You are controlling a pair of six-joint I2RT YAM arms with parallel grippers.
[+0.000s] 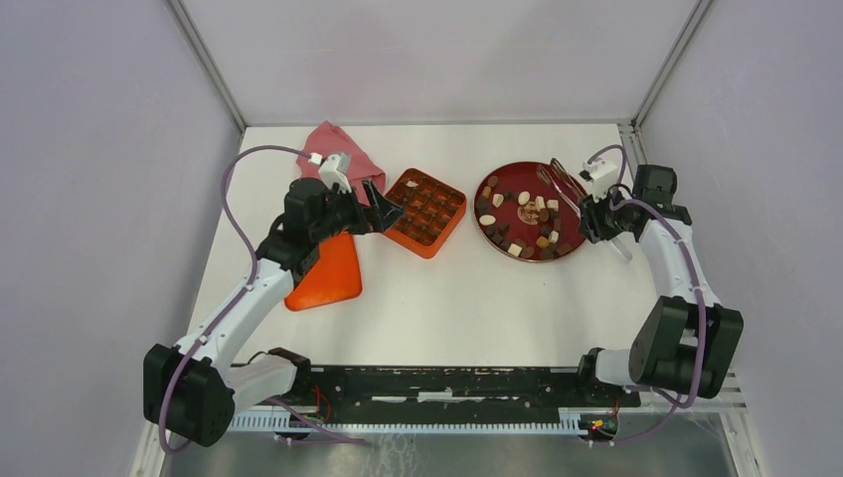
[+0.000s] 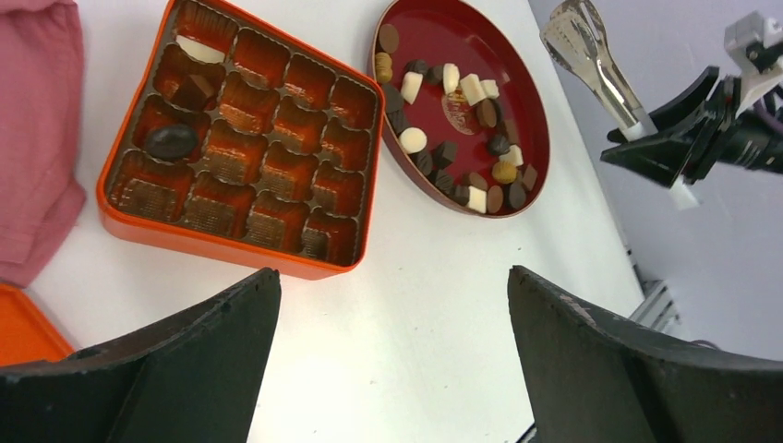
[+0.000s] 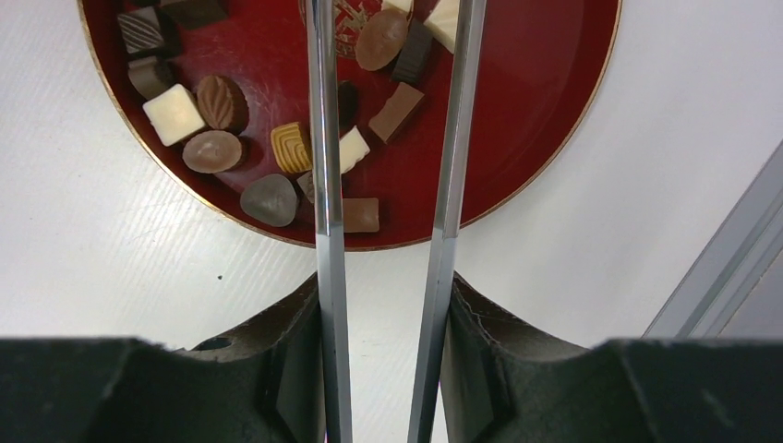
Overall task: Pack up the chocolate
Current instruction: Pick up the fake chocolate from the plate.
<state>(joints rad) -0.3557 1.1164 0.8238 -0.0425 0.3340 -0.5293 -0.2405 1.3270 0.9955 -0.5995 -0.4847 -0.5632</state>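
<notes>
The right gripper clamps silver metal tongs whose long arms run straight up the frame over the dark red round plate. The bite-sized chocolate pieces lie there, mostly upper left. The left gripper, spread wide, hangs by the orange gridded box.

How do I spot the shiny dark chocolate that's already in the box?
Find the orange gridded box beside the dark red plate. Three pieces sit in its column of cells nearest the pink cloth. Yours is the glossy dark oval chocolate, third from the corner holding the cream-white piece; between them lies a dull, dark blocky piece.
</notes>
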